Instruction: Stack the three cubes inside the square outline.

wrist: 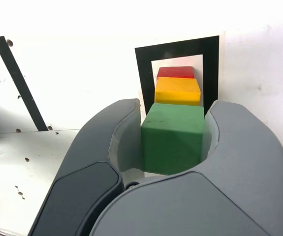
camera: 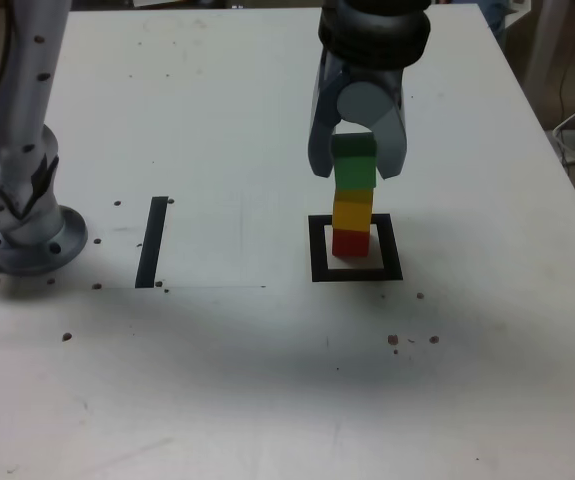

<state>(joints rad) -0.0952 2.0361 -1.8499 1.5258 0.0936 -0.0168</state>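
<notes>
- Ext. view: we look from high at the near table (camera: 267, 400) edge, facing far side, angled down; wide shot.
- Wrist view: we sit just behind the gripper (wrist: 173, 132), looking down along it, v. close.
- Shared: gripper (camera: 357, 160), cube stack (camera: 353, 205) (wrist: 176, 113), square outline (camera: 317, 250) (wrist: 143, 73), black strip (camera: 152, 240) (wrist: 20, 83).
</notes>
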